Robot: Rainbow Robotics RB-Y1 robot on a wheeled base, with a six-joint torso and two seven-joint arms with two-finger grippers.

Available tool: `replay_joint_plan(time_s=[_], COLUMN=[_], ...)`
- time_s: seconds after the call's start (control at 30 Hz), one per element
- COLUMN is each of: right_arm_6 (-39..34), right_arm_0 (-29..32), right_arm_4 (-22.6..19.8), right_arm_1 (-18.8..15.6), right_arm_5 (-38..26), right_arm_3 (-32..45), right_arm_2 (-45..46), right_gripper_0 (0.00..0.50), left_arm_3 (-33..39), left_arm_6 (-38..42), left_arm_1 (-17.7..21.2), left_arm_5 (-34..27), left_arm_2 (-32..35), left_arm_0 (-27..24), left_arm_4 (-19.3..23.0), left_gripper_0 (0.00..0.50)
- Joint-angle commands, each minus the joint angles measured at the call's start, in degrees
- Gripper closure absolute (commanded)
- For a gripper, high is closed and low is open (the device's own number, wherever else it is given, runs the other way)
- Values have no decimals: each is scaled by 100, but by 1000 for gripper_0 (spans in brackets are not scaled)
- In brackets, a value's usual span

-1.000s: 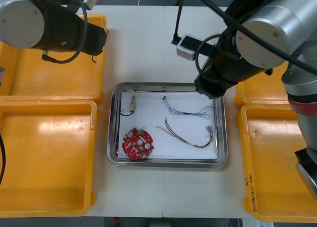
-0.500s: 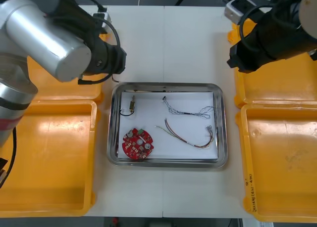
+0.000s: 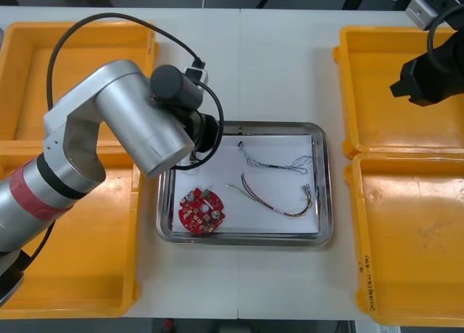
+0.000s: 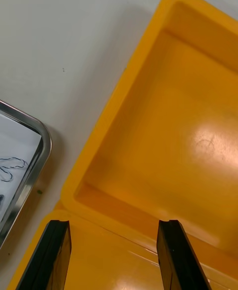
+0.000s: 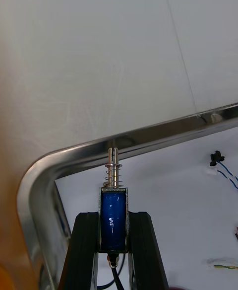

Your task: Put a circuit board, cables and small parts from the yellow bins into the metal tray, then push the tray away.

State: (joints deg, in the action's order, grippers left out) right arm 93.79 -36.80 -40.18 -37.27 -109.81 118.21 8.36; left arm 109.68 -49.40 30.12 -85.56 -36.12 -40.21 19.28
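Observation:
My left gripper (image 5: pixel 113 216) is shut on a small metal part (image 5: pixel 113 205) with a blue body, a spring and a pin, and a black cable trails from it. It is held above the far left corner of the metal tray (image 5: pixel 124 143). In the front view my left arm (image 3: pixel 145 130) covers that corner of the tray (image 3: pixel 239 237). A round red circuit board (image 3: pixel 202 211), a blue and white cable (image 3: pixel 275 159) and a red and yellow cable (image 3: pixel 279 196) lie on the white inside. My right gripper (image 4: pixel 116 253) stands open over the far right yellow bin (image 4: pixel 173 136).
Two yellow bins flank the tray on the left, far (image 3: pixel 29 79) and near (image 3: pixel 72 275), and two on the right, far (image 3: pixel 373 93) and near (image 3: pixel 413 246). My right arm (image 3: pixel 431 75) hangs over the far right bin. Bare table lies beyond the tray.
My left arm swung from the far left bin over the tray's far left corner, covering the small part. My right arm drew back from the tray to the far right bin.

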Motion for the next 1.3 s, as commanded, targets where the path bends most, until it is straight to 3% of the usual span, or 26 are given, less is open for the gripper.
replay_joint_plan(time_s=[0.03, 0.3, 0.6, 0.7, 0.73, 0.8, 0.83, 0.87, 0.9, 0.93, 1.3], right_arm_6=[-168, -141, -150, -141, -150, -168, -185, -185, -203, -220, -414], right_arm_0=[402, 1263, 2019, 2204, 2292, 2406, 2459, 2494, 2564, 2652, 3056], right_arm_4=[-78, -175, -289, -315, -324, -315, -324, -324, -324, -333, -280], right_arm_1=[-281, -351, -360, -360, -360, -360, -351, -351, -351, -351, -219], right_arm_5=[-19, -19, -19, -19, -19, -19, -19, -19, -19, -19, -19], right_arm_3=[404, 1046, 1266, 1266, 1266, 1266, 1266, 1266, 1266, 1266, 1019], right_arm_2=[509, 1150, 1704, 1853, 1906, 1915, 1924, 1915, 1924, 1924, 2020], right_gripper_0=[0, 0, 0, 0, 0, 0, 0, 0, 0, 0, 0], left_arm_3=[167, -237, -545, -545, -545, -545, -545, -545, -545, -536, -272], left_arm_6=[994, 1108, 1213, 1240, 1257, 1284, 1301, 1310, 1319, 1336, 1459], left_arm_1=[-217, -313, -384, -384, -384, -384, -384, -384, -384, -384, -375], left_arm_5=[83, 303, 461, 461, 461, 461, 461, 470, 470, 478, 382], left_arm_2=[-449, -809, -976, -1012, -1055, -1091, -1099, -1108, -1108, -1108, -941], left_arm_0=[-189, -180, -180, -180, -180, -180, -180, -180, -180, -180, -189], left_arm_4=[-346, -469, -530, -530, -530, -548, -557, -557, -557, -557, -627], left_gripper_0=[498, 497, 489, 392, 316, 231, 146, 107, 30, 0, 0])
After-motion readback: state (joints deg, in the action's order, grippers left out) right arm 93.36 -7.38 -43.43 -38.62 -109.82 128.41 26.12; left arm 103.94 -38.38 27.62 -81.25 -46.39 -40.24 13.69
